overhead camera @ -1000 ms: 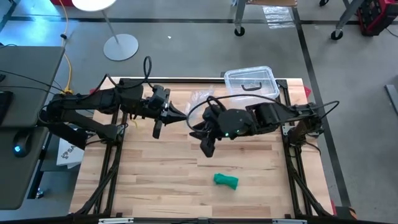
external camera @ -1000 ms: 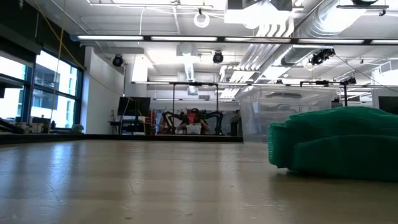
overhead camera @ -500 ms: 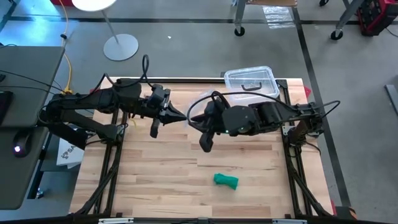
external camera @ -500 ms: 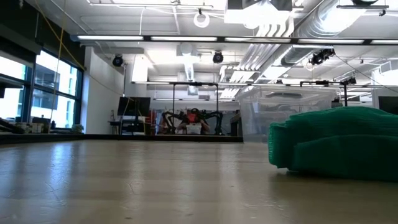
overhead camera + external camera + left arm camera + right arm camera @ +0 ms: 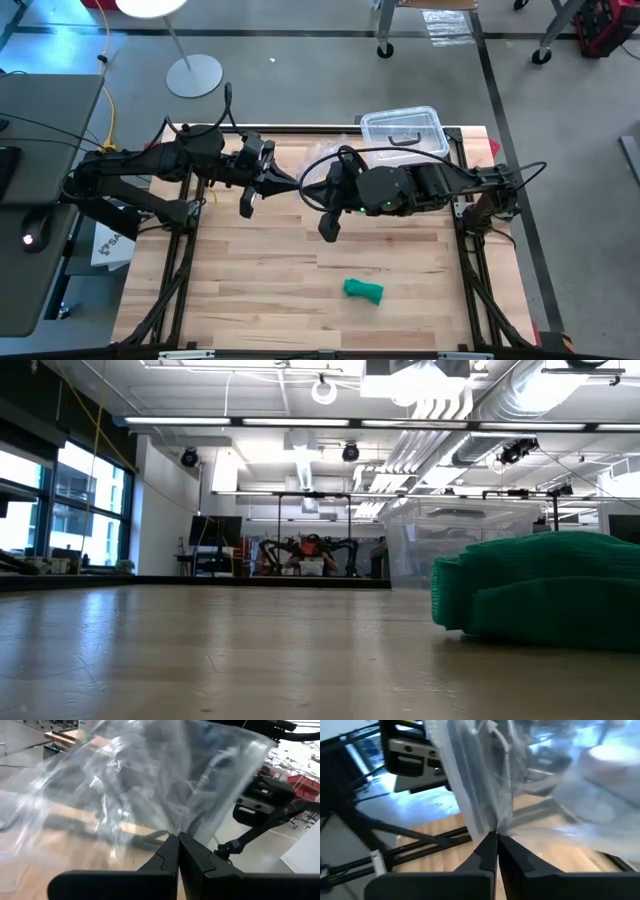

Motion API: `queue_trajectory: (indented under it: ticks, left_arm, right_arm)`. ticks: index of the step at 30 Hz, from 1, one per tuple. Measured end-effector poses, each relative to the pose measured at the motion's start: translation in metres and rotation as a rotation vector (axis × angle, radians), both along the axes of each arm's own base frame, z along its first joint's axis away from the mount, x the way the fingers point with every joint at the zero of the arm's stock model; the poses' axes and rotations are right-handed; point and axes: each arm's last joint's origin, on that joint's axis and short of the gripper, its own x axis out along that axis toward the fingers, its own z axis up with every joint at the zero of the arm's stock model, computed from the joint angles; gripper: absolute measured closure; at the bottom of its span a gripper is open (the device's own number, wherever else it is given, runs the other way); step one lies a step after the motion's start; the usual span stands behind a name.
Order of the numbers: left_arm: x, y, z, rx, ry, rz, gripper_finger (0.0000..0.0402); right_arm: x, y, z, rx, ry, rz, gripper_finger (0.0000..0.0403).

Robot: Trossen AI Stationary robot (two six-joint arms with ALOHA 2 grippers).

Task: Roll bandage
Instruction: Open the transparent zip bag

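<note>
Bandage, rolled into a small green bundle, lies alone on the wooden table at about five o'clock from the table's middle in the high view, well apart from both arms. In the low view the bandage sits close to the camera as a ribbed green lump resting flat on the boards.

Both arms meet over the far half of the table, at about twelve o'clock from its middle. The left tool reaches in from nine o'clock and the right tool from three o'clock, their tips near one another. Between them hangs a crinkly clear plastic bag. In the left wrist view the left tool is clenched on a pinch of the plastic bag, which fans out beyond the closed fingertips. In the right wrist view the right tool is likewise clenched on a gathered fold of the plastic bag.

A clear plastic box with a black handle stands at the table's far edge, at about one o'clock, just beyond the right arm.
</note>
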Motion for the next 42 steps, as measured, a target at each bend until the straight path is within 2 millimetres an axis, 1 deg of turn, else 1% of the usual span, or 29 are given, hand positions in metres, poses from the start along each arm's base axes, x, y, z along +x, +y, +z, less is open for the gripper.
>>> queue_trajectory:
  ticks: [4, 12, 15, 18, 21, 23, 26, 28, 30, 32, 33, 34, 37, 38, 42]
  left_arm:
    - [-0.005, 0.000, 0.003, -0.020, -0.008, -0.015, 0.0401]
    - [-0.037, 0.003, 0.019, -0.021, -0.069, 0.000, 0.0401]
    - [-0.044, 0.006, 0.023, 0.001, -0.097, 0.015, 0.0401]
    - [-0.045, 0.008, 0.024, 0.001, -0.102, 0.022, 0.0401]
    - [-0.042, 0.009, 0.022, -0.002, -0.092, 0.013, 0.0401]
    - [-0.039, 0.008, 0.021, -0.011, -0.086, -0.002, 0.0401]
    - [-0.035, 0.007, 0.023, -0.021, -0.112, -0.040, 0.0401]
    - [-0.034, 0.007, 0.024, -0.030, -0.135, -0.066, 0.0401]
    - [-0.033, 0.006, 0.026, -0.037, -0.148, -0.081, 0.0401]
    - [-0.032, 0.006, 0.026, -0.038, -0.153, -0.084, 0.0401]
    - [-0.031, 0.006, 0.026, -0.038, -0.155, -0.084, 0.0401]
    - [-0.031, 0.006, 0.026, -0.040, -0.154, -0.084, 0.0401]
    - [-0.030, 0.006, 0.026, -0.046, -0.152, -0.083, 0.0401]
    - [-0.030, 0.006, 0.025, -0.047, -0.150, -0.083, 0.0401]
    - [-0.033, 0.007, 0.026, -0.046, -0.149, -0.070, 0.0401]
  right_arm:
    - [-0.004, -0.002, 0.002, -0.017, -0.001, -0.064, 0.0402]
    - [-0.033, -0.009, 0.020, 0.019, -0.028, -0.128, 0.0402]
    - [-0.036, -0.010, 0.026, 0.024, -0.057, -0.114, 0.0402]
    - [-0.030, -0.007, 0.033, -0.040, -0.116, -0.029, 0.0390]
    - [-0.017, -0.003, 0.036, -0.151, -0.181, 0.034, 0.0356]
    - [-0.007, -0.002, 0.034, -0.192, -0.208, 0.030, 0.0323]
    - [0.005, -0.005, 0.025, -0.211, -0.185, 0.016, 0.0277]
    - [0.012, -0.007, 0.019, -0.212, -0.166, 0.029, 0.0255]
    - [0.018, -0.007, 0.014, -0.209, -0.164, 0.045, 0.0245]
    - [0.022, -0.008, 0.012, -0.204, -0.167, 0.044, 0.0253]
    - [0.023, -0.008, 0.011, -0.203, -0.169, 0.045, 0.0268]
    - [0.023, -0.008, 0.012, -0.203, -0.172, 0.044, 0.0287]
    - [0.024, -0.010, 0.013, -0.186, -0.189, 0.037, 0.0370]
    - [0.024, -0.010, 0.013, -0.186, -0.189, 0.037, 0.0386]
    - [0.021, -0.009, 0.013, -0.172, -0.182, 0.006, 0.0395]
